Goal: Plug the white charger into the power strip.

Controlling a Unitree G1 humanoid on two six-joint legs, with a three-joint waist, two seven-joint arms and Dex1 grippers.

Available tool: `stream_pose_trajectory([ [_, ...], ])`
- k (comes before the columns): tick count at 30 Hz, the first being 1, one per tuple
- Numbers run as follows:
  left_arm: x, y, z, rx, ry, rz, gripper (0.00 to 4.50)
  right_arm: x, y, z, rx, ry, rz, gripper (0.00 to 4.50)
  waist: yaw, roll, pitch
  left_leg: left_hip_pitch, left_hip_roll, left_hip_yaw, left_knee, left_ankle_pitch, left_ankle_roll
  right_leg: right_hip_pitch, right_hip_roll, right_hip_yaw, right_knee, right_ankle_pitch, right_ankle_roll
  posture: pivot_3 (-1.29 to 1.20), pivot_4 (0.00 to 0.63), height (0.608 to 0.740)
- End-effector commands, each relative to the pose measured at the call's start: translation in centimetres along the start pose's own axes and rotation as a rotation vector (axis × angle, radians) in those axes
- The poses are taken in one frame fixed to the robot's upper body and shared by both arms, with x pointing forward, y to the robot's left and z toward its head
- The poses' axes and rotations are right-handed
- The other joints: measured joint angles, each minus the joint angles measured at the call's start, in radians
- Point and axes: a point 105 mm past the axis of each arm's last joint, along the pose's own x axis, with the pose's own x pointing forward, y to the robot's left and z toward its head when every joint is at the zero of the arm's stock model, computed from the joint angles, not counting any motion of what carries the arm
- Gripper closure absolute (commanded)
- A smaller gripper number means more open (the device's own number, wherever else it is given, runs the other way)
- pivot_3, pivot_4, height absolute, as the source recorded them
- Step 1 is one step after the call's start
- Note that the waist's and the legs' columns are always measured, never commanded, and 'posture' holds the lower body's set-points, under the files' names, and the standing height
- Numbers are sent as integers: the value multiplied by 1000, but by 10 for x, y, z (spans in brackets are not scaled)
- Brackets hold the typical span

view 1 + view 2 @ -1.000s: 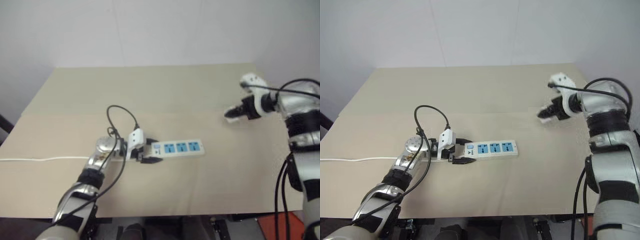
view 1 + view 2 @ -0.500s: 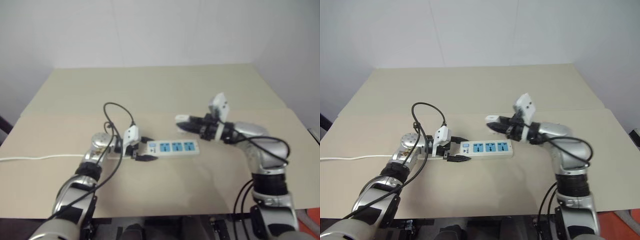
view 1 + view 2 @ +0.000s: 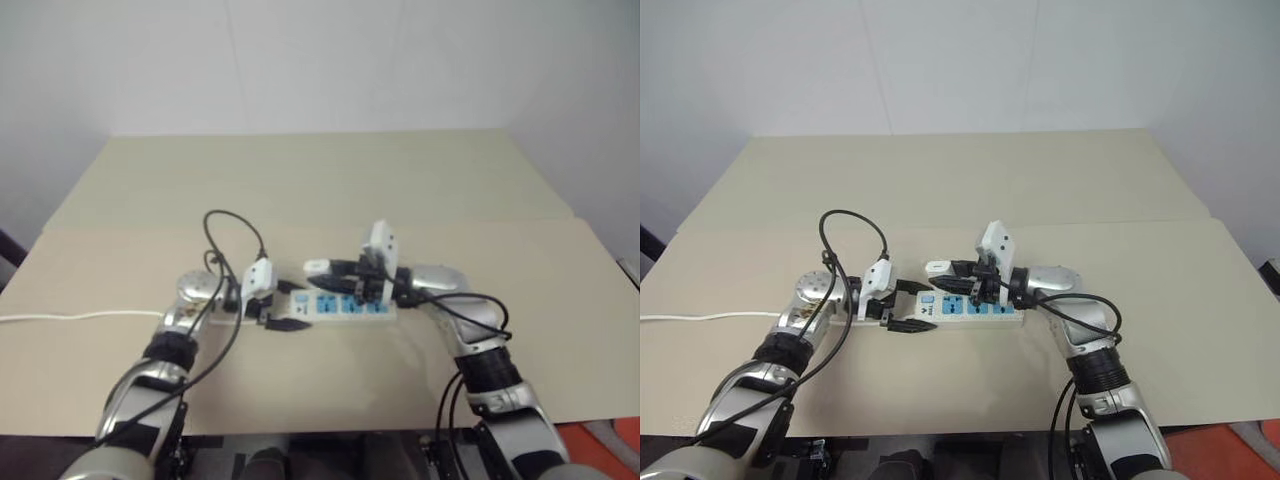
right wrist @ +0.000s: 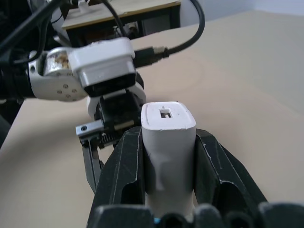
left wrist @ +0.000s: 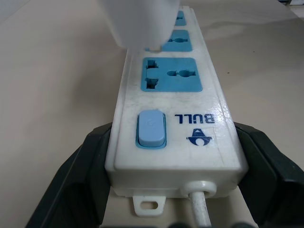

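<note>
White charger (image 4: pixel 168 142) clamped in right jaws, above power strip (image 5: pixel 175 118) clamped in left jaws

The long flat white power strip (image 3: pixel 965 309) is laid across the middle of the beige worktop (image 3: pixel 970 180). Its cord end is flanked by the left claw (image 3: pixel 908 306). The small white cube-shaped charger (image 4: pixel 167 137), carried by the right claw (image 3: pixel 958 275), is placed just above the strip's sockets.

your head cameras are looking down over the table (image 3: pixel 320 170); both wrist cameras are sitting close, the left on the power strip (image 5: pixel 171 118) end, the right on the charger.
</note>
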Motion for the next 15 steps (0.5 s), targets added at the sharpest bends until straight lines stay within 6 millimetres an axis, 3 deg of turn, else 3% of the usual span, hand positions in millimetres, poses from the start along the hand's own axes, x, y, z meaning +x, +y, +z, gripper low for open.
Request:
stream_pose_trajectory([
  [1, -3, -4, -2, 12, 32, -12, 1230, 5, 2, 5, -37, -33, 19, 3419, 0, 0, 0, 0, 0, 0, 0, 0, 0, 0, 0, 0, 0, 0, 0, 0, 150, 740],
  [9, -2, -7, -3, 3, 35, -3, 1230, 9, 4, -13, -17, 0, 36, 3419, 0, 0, 0, 1, 0, 0, 0, 0, 0, 0, 0, 0, 0, 0, 0, 0, 150, 740],
  [15, -2, -10, -5, -4, 39, -2, 1230, -5, 4, -36, -21, 57, 28, 3419, 1, 0, 0, 3, 0, 0, -1, 0, 0, 2, 0, 0, 0, 0, 0, 0, 150, 740],
])
